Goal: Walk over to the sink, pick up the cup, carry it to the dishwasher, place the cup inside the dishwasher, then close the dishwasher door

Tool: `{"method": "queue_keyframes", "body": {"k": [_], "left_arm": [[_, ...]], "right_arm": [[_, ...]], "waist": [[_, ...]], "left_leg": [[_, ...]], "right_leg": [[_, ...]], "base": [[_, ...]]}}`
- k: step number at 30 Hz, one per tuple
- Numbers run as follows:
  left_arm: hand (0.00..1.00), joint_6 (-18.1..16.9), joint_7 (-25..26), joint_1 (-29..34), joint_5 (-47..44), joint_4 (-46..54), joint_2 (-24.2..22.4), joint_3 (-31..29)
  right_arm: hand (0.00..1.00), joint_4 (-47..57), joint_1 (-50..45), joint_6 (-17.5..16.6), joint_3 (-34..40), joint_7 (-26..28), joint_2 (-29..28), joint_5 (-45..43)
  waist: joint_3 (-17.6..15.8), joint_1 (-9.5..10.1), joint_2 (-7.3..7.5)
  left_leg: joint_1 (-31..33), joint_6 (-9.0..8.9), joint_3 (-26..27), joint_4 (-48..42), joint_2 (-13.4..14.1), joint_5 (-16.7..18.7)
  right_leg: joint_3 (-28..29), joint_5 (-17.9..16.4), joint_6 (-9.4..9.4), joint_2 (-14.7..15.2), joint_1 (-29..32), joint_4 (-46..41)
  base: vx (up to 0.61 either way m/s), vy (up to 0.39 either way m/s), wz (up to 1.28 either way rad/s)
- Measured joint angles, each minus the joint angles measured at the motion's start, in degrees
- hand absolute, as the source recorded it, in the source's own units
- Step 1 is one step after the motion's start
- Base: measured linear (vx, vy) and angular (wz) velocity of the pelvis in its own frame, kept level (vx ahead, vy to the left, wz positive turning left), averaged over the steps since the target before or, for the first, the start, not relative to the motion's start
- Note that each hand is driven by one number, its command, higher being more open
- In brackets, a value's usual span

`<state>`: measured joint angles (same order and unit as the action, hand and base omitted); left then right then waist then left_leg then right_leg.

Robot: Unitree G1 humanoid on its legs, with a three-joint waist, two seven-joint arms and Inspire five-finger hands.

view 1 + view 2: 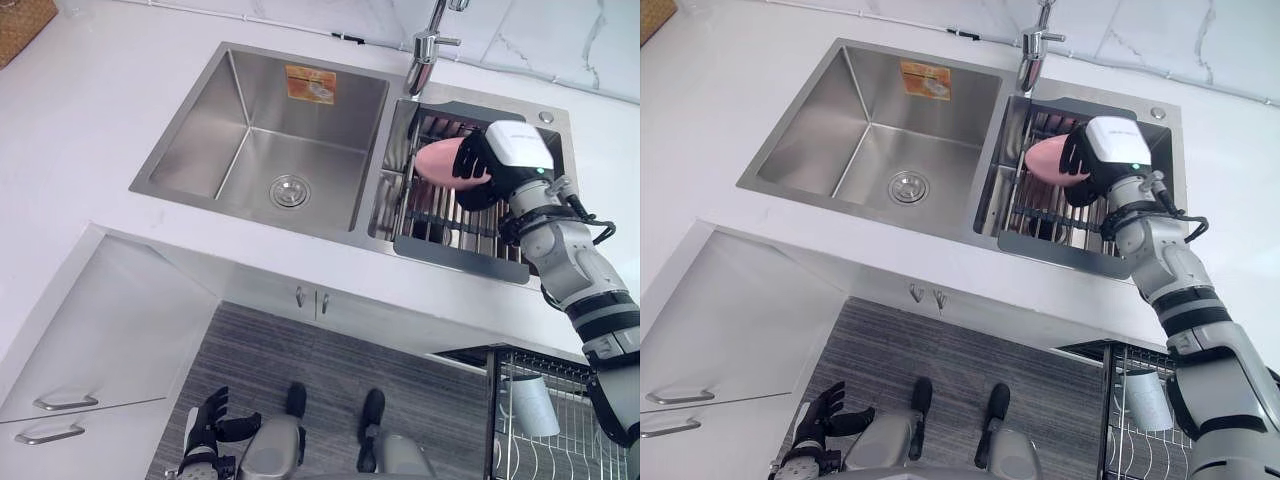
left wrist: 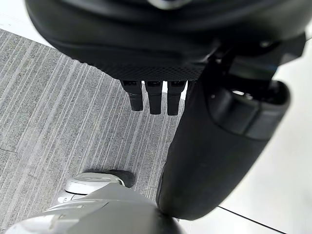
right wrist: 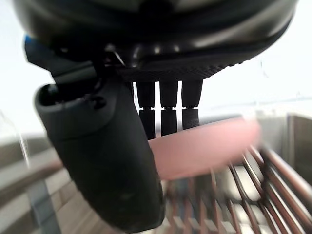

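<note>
The right hand (image 1: 482,166) is seen clasped round the pink plate (image 1: 436,162), with dark fingers (image 3: 169,113) curled over one side and the thumb pressed against the other. The plate is held over the smaller right basin of the sink. Its free rounded edge is pointed toward the robot's left, at the larger basin. Below the plate a dark wire rack (image 1: 441,216) is set in the small basin; whether the plate touches its wires cannot be told.

Just behind the hand, the chrome faucet (image 1: 426,48) is mounted at the divide between the basins. The large left basin (image 1: 200,130) is fitted with a round drain (image 1: 290,190), and a sticker (image 1: 310,84) is stuck on its far wall. The sink is sunk into a white countertop (image 1: 90,130).

Under the counter, at lower right, a dishwasher rack (image 1: 565,440) is pulled out, with a pale cup (image 1: 530,405) standing in it. White drawers with metal handles (image 1: 65,402) are seen at lower left.

The left hand (image 1: 205,425) is hung low over the grey floor (image 1: 330,350), fingers relaxed and holding nothing.
</note>
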<state>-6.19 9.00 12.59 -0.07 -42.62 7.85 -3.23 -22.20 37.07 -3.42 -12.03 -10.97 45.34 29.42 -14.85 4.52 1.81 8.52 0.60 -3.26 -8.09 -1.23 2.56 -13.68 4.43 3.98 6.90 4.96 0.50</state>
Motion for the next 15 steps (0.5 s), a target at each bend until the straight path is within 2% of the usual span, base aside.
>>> {"method": "queue_keyframes", "body": {"k": [1,6,15], "left_arm": [[0.9,0.2,0.0,0.1,0.0,0.0,-0.1,-0.2],[0.9,0.7,-0.1,0.2,0.1,0.0,-0.2,-0.7],[0.9,1.8,-0.4,0.8,0.2,-0.4,-0.2,-0.8]], "right_arm": [[0.3,5.5,-3.3,0.0,3.7,-0.9,-1.2,0.0],[0.3,19.7,-11.4,-1.1,10.8,-3.2,-4.6,0.0],[0.3,36.9,-27.3,-2.2,25.0,-5.8,-12.8,0.0]], "waist": [[0.0,-0.03,0.0],[0.0,-1.35,-0.01],[1.2,-4.64,-0.02]], "left_leg": [[-0.8,-0.02,0.6,0.0,0.1,0.4],[-2.4,0.16,2.3,0.1,0.2,1.2],[-7.1,0.35,6.8,1.6,0.5,2.3]], "right_leg": [[0.6,0.0,-0.01,-0.1,-0.5,0.0],[2.3,-0.2,0.04,-0.1,-1.2,0.0],[6.9,-0.2,0.26,-0.4,-2.9,0.0]], "base": [[0.01,0.009,-0.12],[0.02,0.023,-0.19],[0.02,0.025,-0.26]]}}
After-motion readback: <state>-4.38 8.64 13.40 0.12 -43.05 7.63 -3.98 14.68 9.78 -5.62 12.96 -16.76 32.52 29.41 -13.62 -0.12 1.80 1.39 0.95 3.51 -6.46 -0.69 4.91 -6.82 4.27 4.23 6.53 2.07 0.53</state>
